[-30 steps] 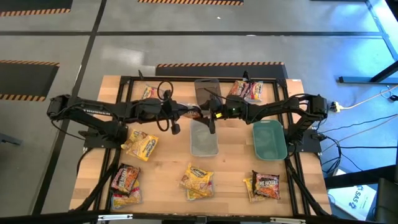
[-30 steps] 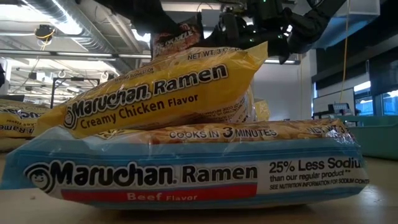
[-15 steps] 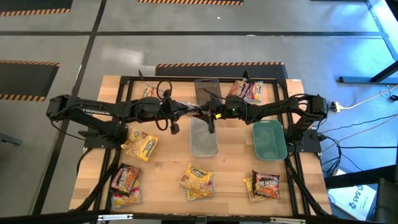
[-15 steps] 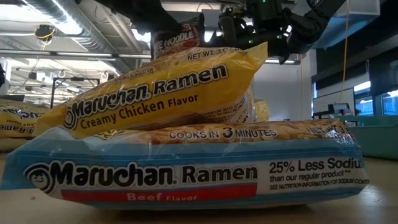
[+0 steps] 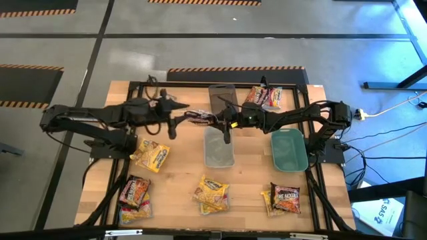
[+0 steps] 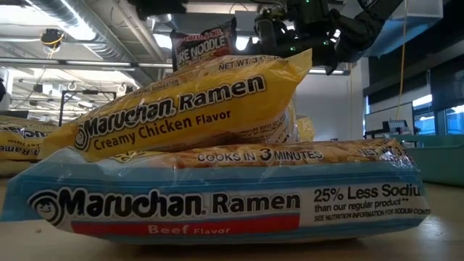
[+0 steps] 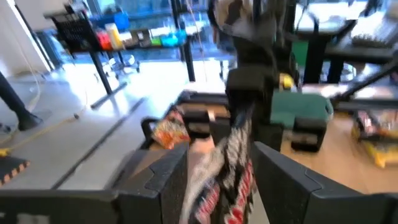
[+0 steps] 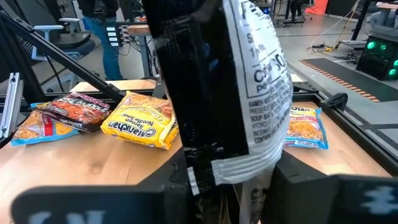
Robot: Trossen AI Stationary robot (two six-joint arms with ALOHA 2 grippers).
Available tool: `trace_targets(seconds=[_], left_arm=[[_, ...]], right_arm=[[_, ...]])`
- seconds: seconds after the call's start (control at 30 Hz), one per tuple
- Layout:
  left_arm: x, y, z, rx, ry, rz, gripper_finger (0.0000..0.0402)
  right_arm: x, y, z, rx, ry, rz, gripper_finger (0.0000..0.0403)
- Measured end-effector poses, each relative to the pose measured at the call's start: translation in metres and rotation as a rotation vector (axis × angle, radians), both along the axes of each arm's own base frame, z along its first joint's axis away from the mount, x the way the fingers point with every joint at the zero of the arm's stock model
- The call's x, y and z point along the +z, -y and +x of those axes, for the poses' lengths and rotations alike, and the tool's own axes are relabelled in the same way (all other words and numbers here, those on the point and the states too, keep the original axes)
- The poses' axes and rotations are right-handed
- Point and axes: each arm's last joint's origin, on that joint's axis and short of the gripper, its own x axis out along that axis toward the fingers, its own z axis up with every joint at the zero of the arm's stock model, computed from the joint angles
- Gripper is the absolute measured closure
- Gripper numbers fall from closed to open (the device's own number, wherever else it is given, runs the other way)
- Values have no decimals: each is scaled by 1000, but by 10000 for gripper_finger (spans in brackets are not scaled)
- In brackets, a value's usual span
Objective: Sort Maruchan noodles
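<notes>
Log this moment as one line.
left gripper: open, at packet's end | right gripper: shut on dark brown-red plastic ramen packet | packet: off table, between both arms

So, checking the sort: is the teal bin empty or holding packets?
Empty. The high view shows the teal bin with a bare floor and no packets inside.
</notes>
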Motion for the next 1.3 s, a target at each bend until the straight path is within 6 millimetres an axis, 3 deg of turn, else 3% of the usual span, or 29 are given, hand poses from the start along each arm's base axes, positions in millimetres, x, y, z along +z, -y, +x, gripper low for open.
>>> trace_targets(seconds=[0.27, 0.4, 0.57, 0.7, 0.97, 1.17, 1.3], left_arm=[[-1, 1, 4, -85, 2, -6, 227], [-2, -6, 11, -80, -53, -16, 193], [12, -13, 29, -94, -244, -54, 137], [17, -20, 52, -103, -397, -88, 118], [11, -30, 90, -99, -705, -72, 116], [-4, -33, 108, -91, -818, -87, 119], [-9, -33, 112, -91, -846, -93, 149]], right_arm=[[0, 0, 0, 0, 0, 0, 310], [0, 0, 0, 0, 0, 0, 310], [0, 0, 0, 0, 0, 0, 310], [0, 0, 0, 0, 0, 0, 310], [0, 0, 0, 0, -1, 0, 310], [0, 0, 0, 1, -2, 0, 310], [-1, 0, 0, 1, -4, 2, 310]])
